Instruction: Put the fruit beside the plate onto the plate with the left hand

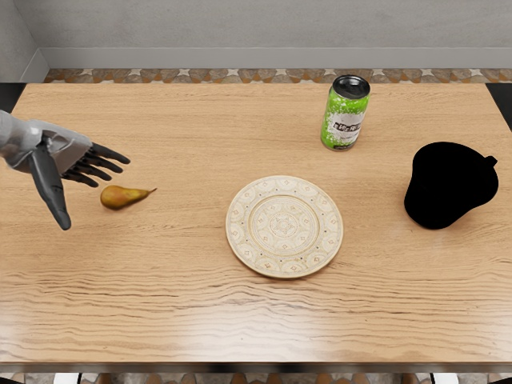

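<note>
Wooden table (192,320), frame's left: left hand (68,164), fingers (110,154) spread and empty, should wrap the pear (122,197) (stem pointing right) around its belly.

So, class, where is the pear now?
In the head view, the pear lies left on the table, beside the left hand, well left of the plate.
</note>
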